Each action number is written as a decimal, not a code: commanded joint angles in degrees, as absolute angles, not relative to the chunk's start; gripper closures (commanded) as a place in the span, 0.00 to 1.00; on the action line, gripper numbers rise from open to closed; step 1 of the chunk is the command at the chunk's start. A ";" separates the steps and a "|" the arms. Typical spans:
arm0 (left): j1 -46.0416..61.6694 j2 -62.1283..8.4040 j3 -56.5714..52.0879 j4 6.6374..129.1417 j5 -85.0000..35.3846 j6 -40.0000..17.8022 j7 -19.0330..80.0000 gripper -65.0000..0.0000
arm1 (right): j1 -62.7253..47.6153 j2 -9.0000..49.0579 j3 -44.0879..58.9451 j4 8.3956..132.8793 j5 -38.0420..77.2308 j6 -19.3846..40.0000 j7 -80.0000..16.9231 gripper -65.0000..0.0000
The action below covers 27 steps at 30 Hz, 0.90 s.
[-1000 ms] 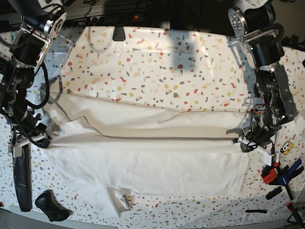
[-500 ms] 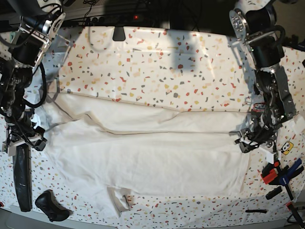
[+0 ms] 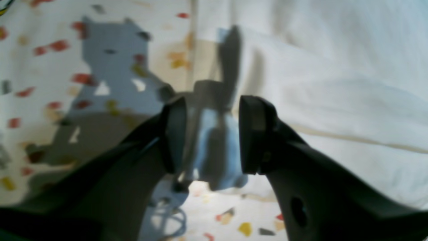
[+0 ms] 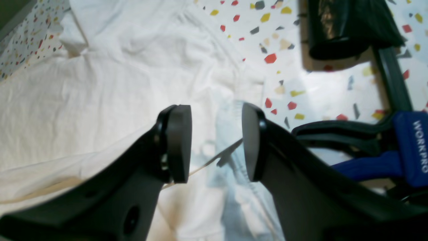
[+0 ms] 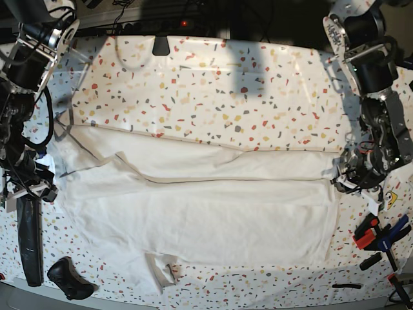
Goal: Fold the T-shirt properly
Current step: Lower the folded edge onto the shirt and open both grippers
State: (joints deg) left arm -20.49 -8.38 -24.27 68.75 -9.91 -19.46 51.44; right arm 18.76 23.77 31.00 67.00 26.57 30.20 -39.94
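Note:
The white T-shirt (image 5: 206,213) lies flat across the near half of the speckled table (image 5: 226,97), with a fold line running left to right and a sleeve at the bottom. My left gripper (image 5: 346,181) hangs just off the shirt's right edge. In the left wrist view it (image 3: 212,134) is open, with only shadowed cloth and tabletop between the pads and the T-shirt (image 3: 334,83) to the right. My right gripper (image 5: 40,186) is at the shirt's left edge. In the right wrist view it (image 4: 215,144) stands open above the T-shirt (image 4: 100,83), holding nothing.
Red and blue clamps (image 5: 381,236) lie near the right front corner, beside a yellow sticker (image 5: 392,199). A long black tool (image 5: 29,239) and a black handle (image 5: 68,278) lie at the left front. A blue clamp (image 4: 408,147) is close beside my right gripper.
Both grippers have opened and let go of the shirt's edges. Each arm has drawn outward a little, and the released cloth has settled flatter on the table.

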 commanded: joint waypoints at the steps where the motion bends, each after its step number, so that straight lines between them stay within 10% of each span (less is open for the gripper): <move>1: -22.24 -9.41 -24.21 70.02 -10.55 -19.68 51.37 0.58 | 20.32 25.04 31.09 67.79 27.42 30.11 -39.18 0.61; 27: -21.91 -10.37 -24.27 55.86 -20.40 -20.62 53.82 0.54 | 20.32 25.61 31.22 67.79 33.61 32.08 -49.21 0.61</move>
State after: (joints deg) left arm -21.58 -10.50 -24.40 56.01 -20.93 -20.97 51.03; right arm 18.74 24.32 31.03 67.00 32.73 31.31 -50.11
